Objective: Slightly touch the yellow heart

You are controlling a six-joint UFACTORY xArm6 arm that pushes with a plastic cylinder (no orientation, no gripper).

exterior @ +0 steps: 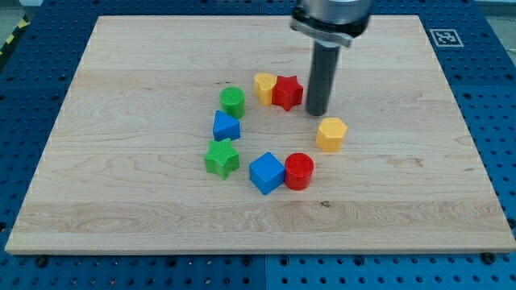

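The yellow heart (264, 87) sits near the board's middle, touching the red star (287, 92) on its right. My tip (318, 112) stands just right of the red star, apart from it, and above the yellow hexagon (331, 134). The red star lies between my tip and the yellow heart.
A green cylinder (232, 101), a blue triangular block (226, 126) and a green star (222, 158) line up at the view's left of the group. A blue cube (267, 173) and a red cylinder (299, 171) sit below. The wooden board (121, 201) lies on a blue pegboard.
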